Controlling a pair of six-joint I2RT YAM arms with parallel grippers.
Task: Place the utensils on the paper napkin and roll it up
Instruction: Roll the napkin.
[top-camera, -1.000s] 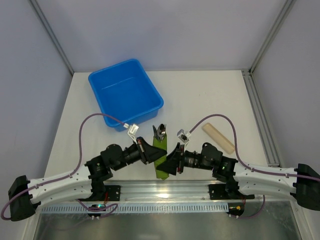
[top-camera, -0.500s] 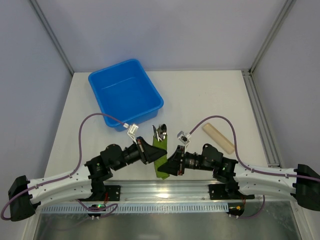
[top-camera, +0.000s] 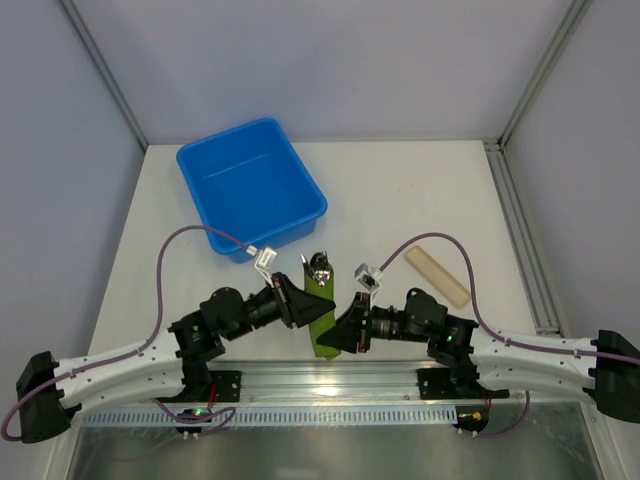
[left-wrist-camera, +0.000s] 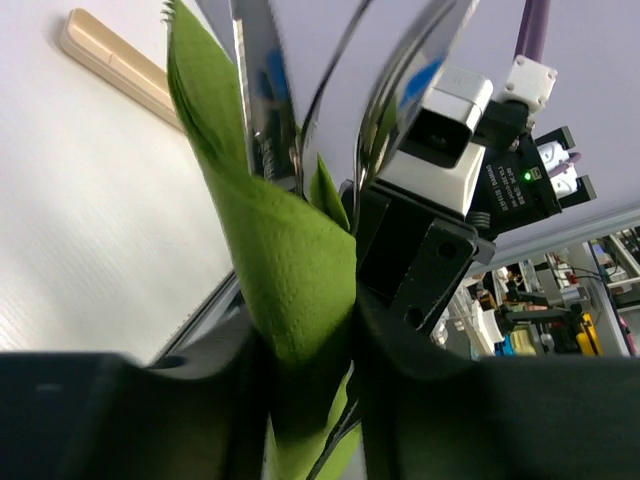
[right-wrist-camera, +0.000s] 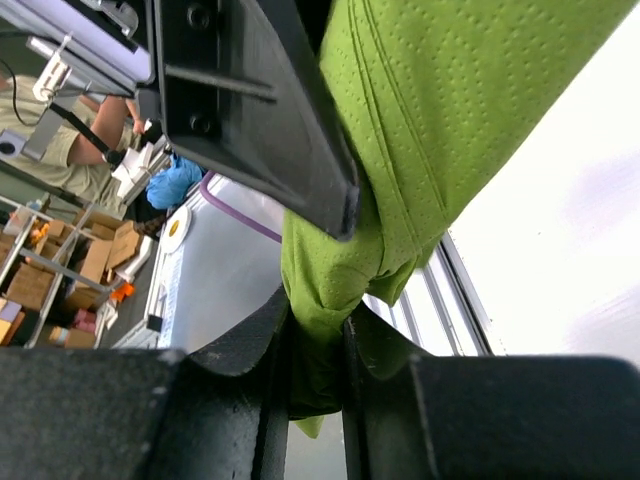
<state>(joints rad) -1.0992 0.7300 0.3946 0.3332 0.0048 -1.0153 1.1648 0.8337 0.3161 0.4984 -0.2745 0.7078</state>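
The green paper napkin (top-camera: 322, 312) is rolled into a narrow bundle, held between both arms near the table's front edge. Shiny silvery utensils (top-camera: 320, 264) stick out of its far end; in the left wrist view their handles (left-wrist-camera: 262, 110) rise from the green roll (left-wrist-camera: 290, 270). My left gripper (top-camera: 304, 302) is opening around the roll's upper part. My right gripper (top-camera: 338, 338) is shut on the roll's lower end, and the right wrist view shows green paper (right-wrist-camera: 400, 130) pinched between its fingers (right-wrist-camera: 270, 390).
A blue bin (top-camera: 250, 187) stands at the back left. A beige case (top-camera: 436, 276) lies on the table to the right, also in the left wrist view (left-wrist-camera: 110, 62). Metal rails run along the front edge.
The rolled napkin has turned more upright and shifted slightly; the right gripper has slid down toward its near end. The utensil tips moved a little toward the front.
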